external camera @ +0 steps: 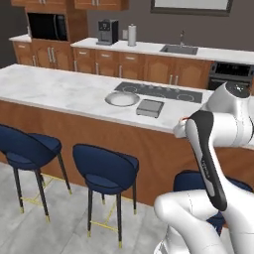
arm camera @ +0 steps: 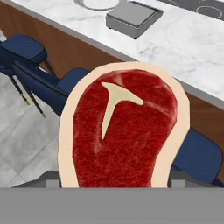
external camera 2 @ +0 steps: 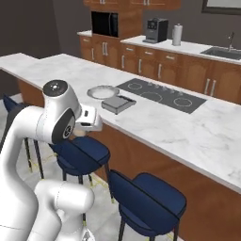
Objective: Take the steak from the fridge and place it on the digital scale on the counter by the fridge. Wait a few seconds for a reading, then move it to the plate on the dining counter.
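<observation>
Steak (arm camera: pixel 124 135), red raw meat with a pale rim, sits clamped in the gripper (arm camera: pixel 118 181); judged next: carry it forward to the square grey scale (arm camera: pixel 133 17) ahead

Dining counter (external camera: pixel 59 89): white grey-veined marble, smooth, on reddish wood front. Steak (arm camera: pixel 124 131): grainy red, pale smooth rim. Scale (external camera: pixel 150 107): matt grey. Stools (external camera: pixel 105 166): blue cloth.

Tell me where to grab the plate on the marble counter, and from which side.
Take the plate by its wide rim, from above on the stool-side edge: it lies flat and shallow, and the scale crowds one side. The pincer holds the steak now.
</observation>
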Controlling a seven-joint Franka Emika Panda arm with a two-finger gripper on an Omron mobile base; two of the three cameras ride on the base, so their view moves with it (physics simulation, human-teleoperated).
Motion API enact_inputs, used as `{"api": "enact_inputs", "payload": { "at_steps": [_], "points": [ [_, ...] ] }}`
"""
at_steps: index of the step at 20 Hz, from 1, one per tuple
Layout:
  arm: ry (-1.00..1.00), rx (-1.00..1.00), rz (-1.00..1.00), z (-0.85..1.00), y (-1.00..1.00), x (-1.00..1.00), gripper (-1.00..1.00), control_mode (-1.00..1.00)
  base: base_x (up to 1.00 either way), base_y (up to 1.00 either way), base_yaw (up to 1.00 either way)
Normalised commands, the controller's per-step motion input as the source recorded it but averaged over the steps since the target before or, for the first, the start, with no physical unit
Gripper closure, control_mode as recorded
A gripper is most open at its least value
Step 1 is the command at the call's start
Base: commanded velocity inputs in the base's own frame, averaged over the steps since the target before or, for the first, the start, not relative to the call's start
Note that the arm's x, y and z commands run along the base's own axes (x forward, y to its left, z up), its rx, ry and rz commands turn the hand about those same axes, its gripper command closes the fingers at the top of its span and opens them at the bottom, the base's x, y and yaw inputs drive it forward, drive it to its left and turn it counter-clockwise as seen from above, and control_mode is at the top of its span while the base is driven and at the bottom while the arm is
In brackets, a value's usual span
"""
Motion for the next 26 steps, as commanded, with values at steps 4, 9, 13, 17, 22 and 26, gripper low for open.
{"api": "enact_inputs", "payload": {
  "at_steps": [4,9,13,17,22,26],
  "points": [
    [0.00,0.00,0.00,0.00,0.00,0.00,1.00,1.00,0.26,0.24,-0.32],
    [0.00,0.00,0.00,0.00,0.00,0.00,1.00,1.00,0.25,0.21,-0.37],
    [0.00,0.00,0.00,0.00,0.00,0.00,1.00,1.00,0.23,0.22,-0.34],
    [0.00,0.00,0.00,0.00,0.00,0.00,1.00,1.00,0.16,0.60,-0.25],
    [0.00,0.00,0.00,0.00,0.00,0.00,1.00,1.00,0.06,0.77,-0.20],
    [0.00,0.00,0.00,0.00,0.00,0.00,1.00,1.00,0.62,0.45,-0.25]
  ]
}}
